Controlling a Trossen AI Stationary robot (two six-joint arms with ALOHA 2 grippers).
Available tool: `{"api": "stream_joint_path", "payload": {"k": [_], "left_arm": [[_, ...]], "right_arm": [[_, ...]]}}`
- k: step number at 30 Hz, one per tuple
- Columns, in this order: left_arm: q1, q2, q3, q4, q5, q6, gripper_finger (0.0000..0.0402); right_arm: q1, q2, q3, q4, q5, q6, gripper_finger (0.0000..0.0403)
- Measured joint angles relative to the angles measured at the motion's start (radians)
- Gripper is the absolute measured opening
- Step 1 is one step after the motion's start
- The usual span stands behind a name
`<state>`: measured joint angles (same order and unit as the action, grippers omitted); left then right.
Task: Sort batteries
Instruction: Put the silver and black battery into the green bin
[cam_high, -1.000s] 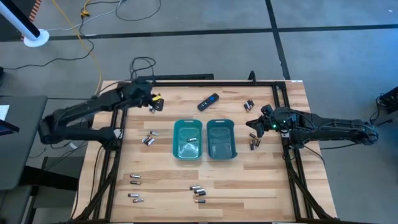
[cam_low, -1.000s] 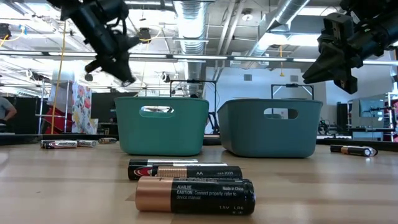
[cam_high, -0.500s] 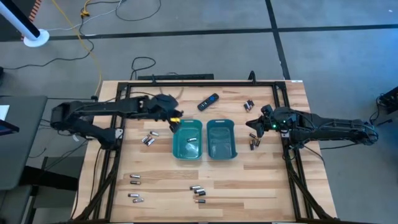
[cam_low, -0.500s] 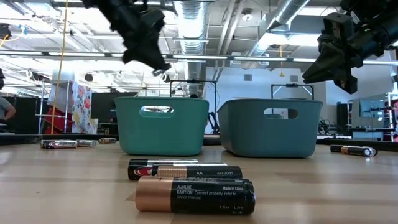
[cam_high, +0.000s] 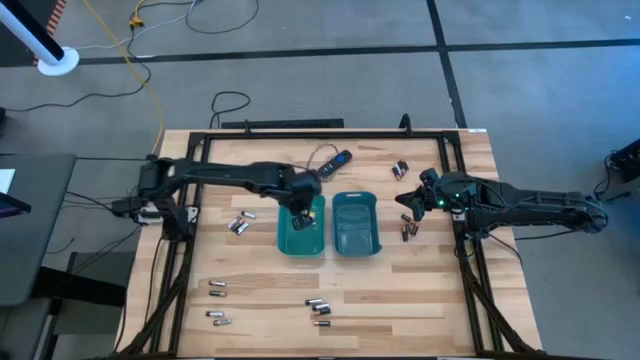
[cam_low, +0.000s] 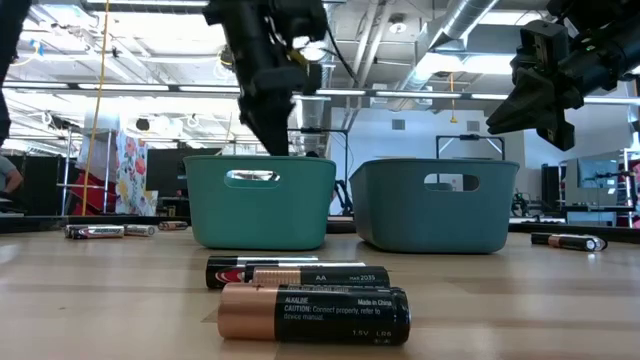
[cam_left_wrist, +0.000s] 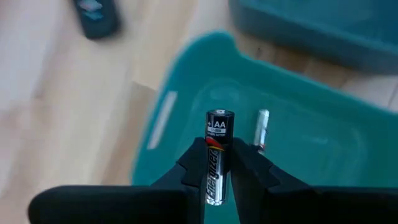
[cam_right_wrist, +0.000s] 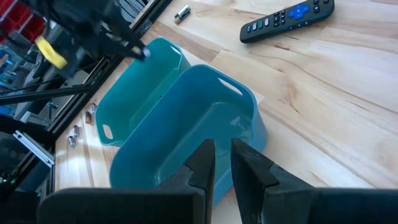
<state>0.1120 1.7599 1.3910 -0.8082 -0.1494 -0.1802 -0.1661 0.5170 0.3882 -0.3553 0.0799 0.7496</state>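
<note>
Left wrist view: black-and-silver AA battery (cam_left_wrist: 218, 155), apparently red-marked, upright

Looks like an industrial robotics lab/workshop: exposed ceiling ducts (cam_low: 310, 25) w/ strip lights above wooden table (cam_high: 420, 290); concrete floor, cables beside it.

One camera hangs high up and looks straight down on the whole wooden surface (cam_high: 400, 290). One sits right down on the surface, very near some batteries (cam_low: 313, 313), and looks level across to the room behind. One small camera rides on each arm's wrist and looks forward past its own fingers, close to the things. All four views show the two teal trays (cam_high: 302, 224) (cam_low: 260, 200) (cam_left_wrist: 298, 106) (cam_right_wrist: 186, 118).
</note>
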Motion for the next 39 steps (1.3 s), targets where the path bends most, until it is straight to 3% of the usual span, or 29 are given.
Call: {"api": "stream_joint_path", "payload": {"k": [19, 39], "left_arm": [[-0.073, 0.216, 0.003, 0.027, 0.029, -0.161, 0.0041], [-0.074, 0.217, 0.0, 0.055, 0.04, -0.222, 0.0099]], "right_arm": [[0.002, 0.0, 0.0, -0.003, -0.001, -0.033, 0.0071], [0.003, 0.0, 0.0, -0.004, -0.002, -0.051, 0.0071]]}}
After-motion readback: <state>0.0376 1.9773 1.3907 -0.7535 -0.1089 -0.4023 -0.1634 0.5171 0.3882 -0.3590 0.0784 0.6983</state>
